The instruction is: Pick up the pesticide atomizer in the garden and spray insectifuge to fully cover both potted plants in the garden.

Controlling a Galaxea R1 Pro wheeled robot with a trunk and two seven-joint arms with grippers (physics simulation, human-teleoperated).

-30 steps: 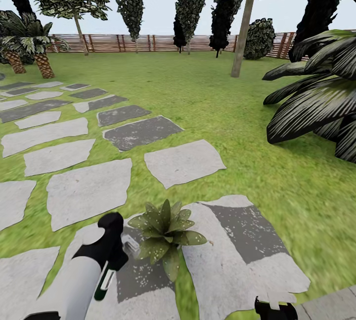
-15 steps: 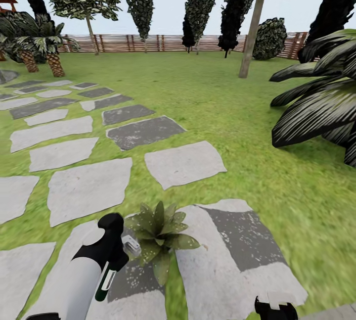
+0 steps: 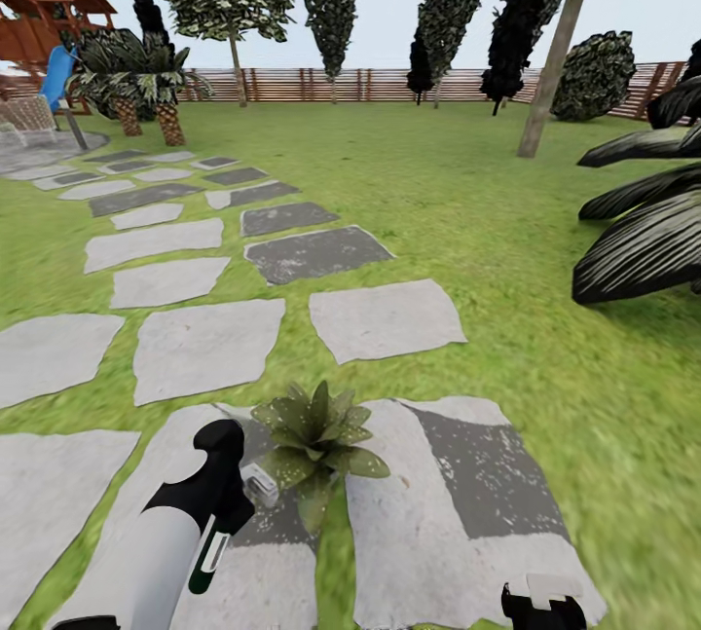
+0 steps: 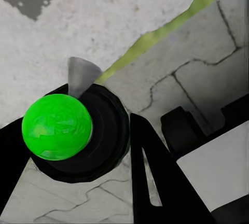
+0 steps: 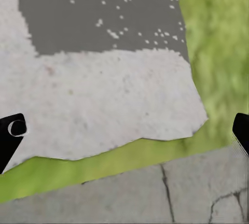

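In the head view one potted plant [image 3: 316,437], a low rosette of pointed green leaves, stands between two stepping stones just in front of me. My left gripper [image 3: 216,505] is right beside it, shut on the pesticide atomizer [image 3: 208,560], whose white nozzle [image 3: 259,485] almost touches the leaves. The left wrist view looks down on the atomizer [image 4: 57,126], a bright green body in a black ring, held between the black fingers [image 4: 151,169] of the left gripper [image 4: 78,154]. My right gripper [image 3: 543,607] hangs low over a stone, and its tips [image 5: 11,133] stand wide apart and open.
Pale and dark stepping stones [image 3: 385,318] run away to the far left across the lawn. Big dark palm fronds [image 3: 647,240] reach in from the right. A thin tree trunk [image 3: 547,85] and the brown slatted fence [image 3: 389,85] stand behind. A red-roofed playset [image 3: 44,17] is at far left.
The camera has swung left, bringing the playset into view and sliding the fronds rightward. The plant and both grippers keep their places relative to each other.
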